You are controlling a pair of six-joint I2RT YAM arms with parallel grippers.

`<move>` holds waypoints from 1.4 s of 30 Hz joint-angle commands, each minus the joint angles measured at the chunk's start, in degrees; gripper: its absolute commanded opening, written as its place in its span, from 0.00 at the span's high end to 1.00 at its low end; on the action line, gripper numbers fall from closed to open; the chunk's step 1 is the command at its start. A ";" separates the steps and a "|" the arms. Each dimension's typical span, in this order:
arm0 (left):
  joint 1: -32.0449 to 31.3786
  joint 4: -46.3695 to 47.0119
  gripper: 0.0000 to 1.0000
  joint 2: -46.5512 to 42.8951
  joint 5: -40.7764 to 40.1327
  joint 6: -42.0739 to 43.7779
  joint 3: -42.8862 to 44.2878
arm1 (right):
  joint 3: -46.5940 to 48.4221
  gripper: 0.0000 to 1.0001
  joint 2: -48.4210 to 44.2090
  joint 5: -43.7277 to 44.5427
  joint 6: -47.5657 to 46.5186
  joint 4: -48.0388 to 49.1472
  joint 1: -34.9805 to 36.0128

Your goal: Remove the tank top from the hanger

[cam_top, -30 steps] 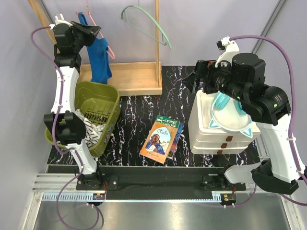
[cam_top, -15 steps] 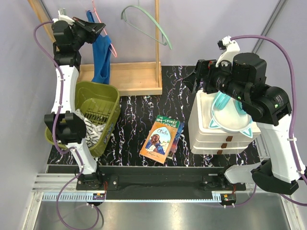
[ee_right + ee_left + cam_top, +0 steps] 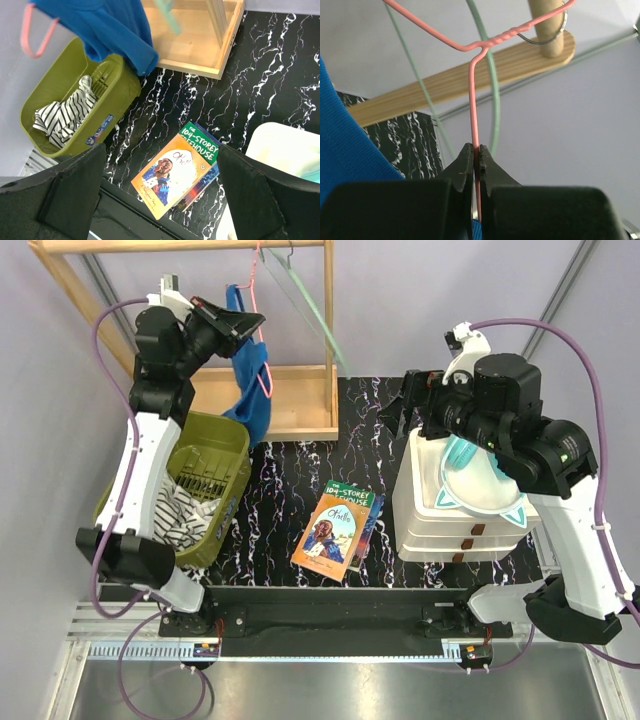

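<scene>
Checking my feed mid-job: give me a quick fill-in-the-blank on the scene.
The left gripper is shut on the ___ hanger.
The tank top is ___ in colour.
The right gripper is ___.
The striped cloth lies in the ___.
Missing: pink; blue; open; basket.

Pale lilac walls (image 3: 450,280) rise behind a black, white-veined tabletop (image 3: 290,490) carrying a light wooden rack (image 3: 290,400).

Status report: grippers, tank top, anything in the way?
Left gripper shut on pink hanger. Right gripper open, empty. Tank top on hanger. Green hanger alongside.
</scene>
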 commanded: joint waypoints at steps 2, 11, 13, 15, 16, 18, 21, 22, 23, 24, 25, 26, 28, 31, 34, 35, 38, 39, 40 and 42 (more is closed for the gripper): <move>-1.28 4.41 1.00 -6.12 -0.43 1.81 3.76 | -1.07 0.00 -0.41 -0.71 0.20 0.79 -0.14; -1.90 5.37 1.00 -4.08 0.88 -0.83 9.40 | 2.26 0.00 2.05 -2.64 0.46 0.97 -0.22; -2.33 5.80 1.00 -4.96 0.97 -2.06 7.13 | 2.79 0.00 2.40 -2.99 0.64 0.97 -0.22; -3.91 6.94 1.00 -7.59 -0.52 -2.32 4.40 | 2.88 0.00 2.67 -3.87 0.29 0.97 -0.22; -4.61 7.12 1.00 -8.82 -0.96 -1.89 1.77 | 3.23 0.00 2.93 -4.48 -0.06 0.97 -0.22; -7.50 6.95 1.00 -12.95 -4.37 -0.49 -1.66 | 4.11 0.00 4.24 -8.87 -1.90 0.79 -0.22; -12.85 6.42 1.00 -21.47 -15.43 1.70 -12.02 | 7.44 0.00 6.96 -14.06 -2.70 0.44 1.17; -14.62 5.90 1.00 -23.58 -19.20 3.28 -16.49 | 9.71 0.00 7.76 -14.50 -2.79 0.53 2.23; -16.38 5.02 1.00 -27.08 -26.99 5.13 -18.27 | 11.13 0.00 8.81 -14.33 -3.22 0.18 3.80; -19.79 3.27 1.00 -28.33 -30.20 8.10 -20.47 | 12.71 0.00 11.17 -13.46 -3.58 -0.08 7.47; -20.96 2.21 1.00 -29.21 -32.49 8.74 -21.19 | 16.38 0.00 12.67 -11.45 -3.84 -0.61 9.77; -21.58 1.24 1.00 -30.09 -34.25 8.92 -21.71 | 18.07 0.00 14.25 -11.26 -3.50 -1.40 11.10; -23.07 -0.34 1.00 -30.80 -35.06 8.31 -23.30 | 22.02 0.00 18.74 -10.47 -2.18 -1.67 13.74; -25.97 -0.79 1.00 -32.30 -37.95 8.31 -24.71 | 25.89 0.00 23.05 -7.66 0.28 -1.67 15.50; -28.79 -1.93 1.00 -33.26 -41.73 9.89 -24.62 | 28.71 0.00 26.13 -8.79 1.43 -1.84 16.21; -29.23 -2.10 1.00 -33.35 -42.61 10.33 -24.62 | 28.98 0.00 26.66 -8.88 1.34 -1.84 17.43; -30.28 -2.90 1.00 -33.44 -43.50 11.21 -24.88 | 29.07 0.00 27.45 -8.36 1.34 -1.67 19.63; -30.37 -3.33 1.00 -33.53 -43.50 10.95 -25.23 | 28.90 0.01 27.72 -8.27 1.52 -1.58 20.16; -30.55 -3.25 1.00 -33.70 -43.41 10.86 -25.50 | 28.38 0.00 27.89 -8.09 1.60 -1.41 20.60; -30.99 -3.33 1.00 -33.62 -42.98 10.60 -25.41 | 27.50 0.04 27.98 -7.83 1.96 -1.14 21.83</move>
